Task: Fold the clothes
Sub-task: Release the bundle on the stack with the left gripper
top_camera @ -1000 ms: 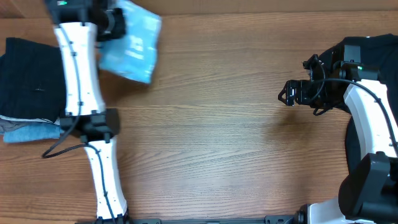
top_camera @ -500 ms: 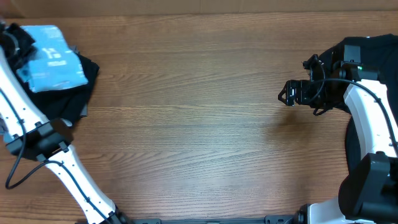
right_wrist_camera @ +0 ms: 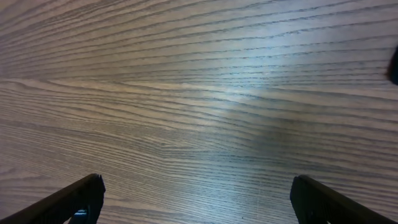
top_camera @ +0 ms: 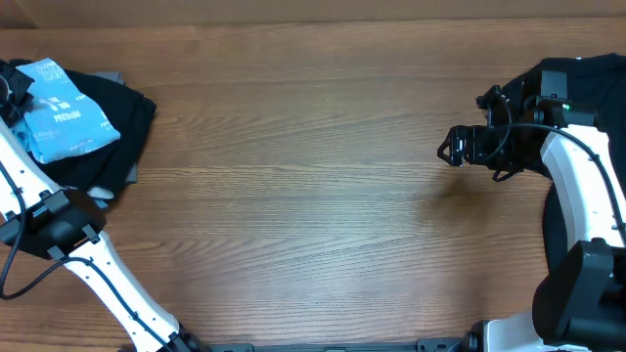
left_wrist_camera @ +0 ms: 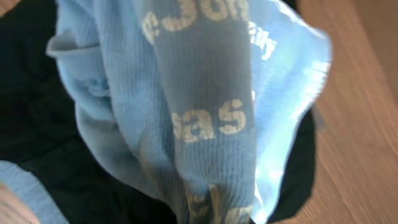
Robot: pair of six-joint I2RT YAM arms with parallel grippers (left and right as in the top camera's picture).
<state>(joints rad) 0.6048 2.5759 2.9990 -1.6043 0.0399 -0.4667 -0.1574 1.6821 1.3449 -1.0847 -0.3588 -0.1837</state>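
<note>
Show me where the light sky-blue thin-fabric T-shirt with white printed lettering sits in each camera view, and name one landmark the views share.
Overhead: the light sky-blue T-shirt is at the far upper left, lying on a black garment.
Left wrist: it fills the middle of the frame, close up, with the black garment behind it.
Right wrist: not in it.
Shared landmark: the brown wood-grain table, visible in all three views.

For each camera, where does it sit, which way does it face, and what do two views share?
Overhead: above the table, facing down; both arms, blue T-shirt on dark clothes.
Left wrist: on the left arm, close on the T-shirt; own fingers not visible.
Right wrist: on the right arm, facing bare wood; open right pincer at bottom.
Shared: overhead and left wrist show the T-shirt's white lettering.
</note>
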